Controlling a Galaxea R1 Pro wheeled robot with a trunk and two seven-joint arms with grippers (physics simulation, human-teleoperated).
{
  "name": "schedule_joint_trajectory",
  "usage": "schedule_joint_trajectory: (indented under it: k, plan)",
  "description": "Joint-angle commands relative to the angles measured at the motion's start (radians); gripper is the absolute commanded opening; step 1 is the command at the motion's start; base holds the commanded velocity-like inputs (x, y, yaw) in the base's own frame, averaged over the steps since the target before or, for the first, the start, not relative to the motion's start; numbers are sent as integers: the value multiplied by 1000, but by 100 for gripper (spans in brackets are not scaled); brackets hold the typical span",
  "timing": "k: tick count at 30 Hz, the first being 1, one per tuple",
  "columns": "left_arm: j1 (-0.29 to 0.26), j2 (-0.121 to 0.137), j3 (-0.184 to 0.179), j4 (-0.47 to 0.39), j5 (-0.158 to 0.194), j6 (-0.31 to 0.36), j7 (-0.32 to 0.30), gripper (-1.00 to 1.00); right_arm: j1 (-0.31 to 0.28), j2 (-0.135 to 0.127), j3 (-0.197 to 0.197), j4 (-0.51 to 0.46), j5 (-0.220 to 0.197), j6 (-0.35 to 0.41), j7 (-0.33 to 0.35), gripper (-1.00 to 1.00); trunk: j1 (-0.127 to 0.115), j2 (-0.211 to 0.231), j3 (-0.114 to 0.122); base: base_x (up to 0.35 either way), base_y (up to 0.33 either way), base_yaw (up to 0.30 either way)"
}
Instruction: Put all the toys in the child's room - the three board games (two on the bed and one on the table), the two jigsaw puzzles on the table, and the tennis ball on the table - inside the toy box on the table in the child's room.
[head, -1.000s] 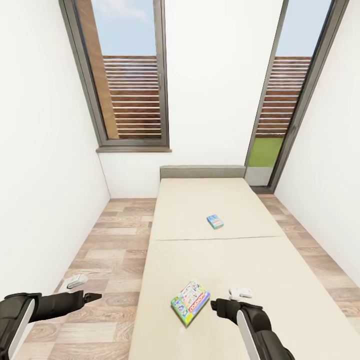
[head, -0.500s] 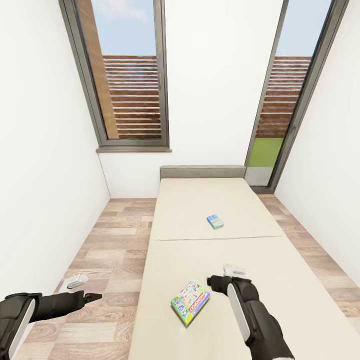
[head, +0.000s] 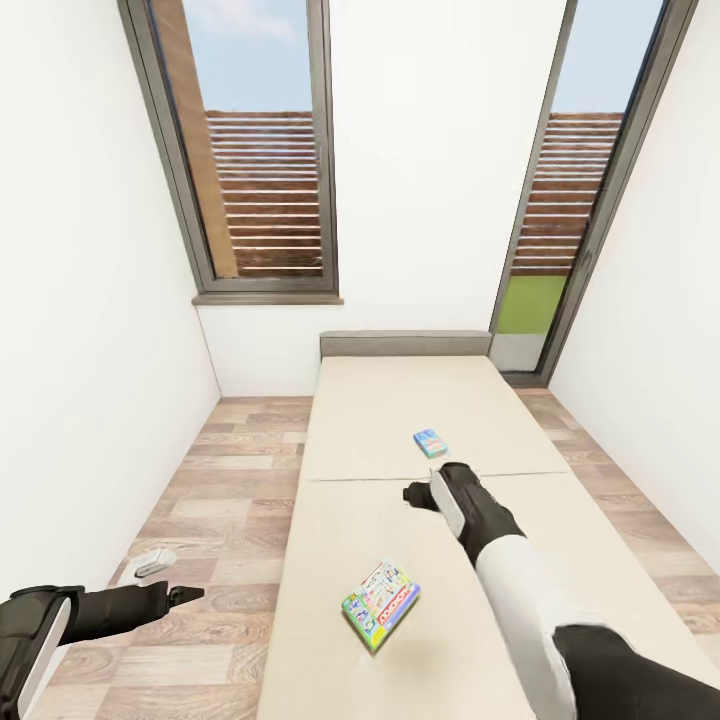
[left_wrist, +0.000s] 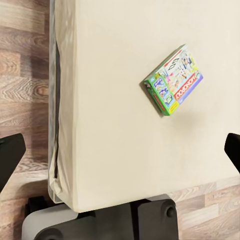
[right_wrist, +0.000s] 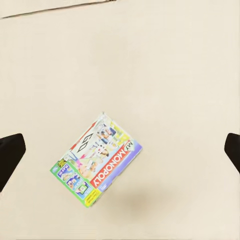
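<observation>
Two board games are seen lying flat on the beige bed (head: 520, 560), well apart from each other. The larger board game (head: 381, 603), printed with "Monopoly" lettering, lies near the foot end, turned at an angle to the bed's edges. The smaller blue board game (head: 430, 442) lies further up, just beyond the mattress seam. The right gripper (head: 420, 497) is held high over the bed, above the larger box; its fingers are spread wide, with nothing between them. The left gripper (head: 185, 594) is held high over the near left corner of the bed, its fingers likewise spread and empty.
</observation>
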Motion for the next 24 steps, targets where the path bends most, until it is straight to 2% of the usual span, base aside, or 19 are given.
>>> schedule_joint_trajectory:
  k: [1,2,4,7,13,24]
  plan:
    - [-1,0,1,-1,0,7,-4,100,-24,1,-10,35,-21,-11,-11,100,1,-2,-2,0,0,0]
    - [-1,0,1,-1,0,7,-4,100,-59,1,-22,95,-40,-33,-19,100,1,-2,-2,0,0,0]
    - [-1,0,1,-1,1,7,-4,100,-94,1,-34,156,-62,-55,-40,100,1,-2,-2,0,0,0]
    - [-1,1,3,-1,1,7,-5,100,-114,1,-41,194,-76,-69,-77,100,1,-2,-2,0,0,0]
    - [-1,2,6,-1,2,7,-6,100,-123,1,-42,214,-84,-78,-111,100,1,-2,-2,0,0,0]
    - [-1,2,3,-1,3,7,-6,100,-122,1,-41,221,-85,-83,-118,100,1,-2,-7,0,0,0]
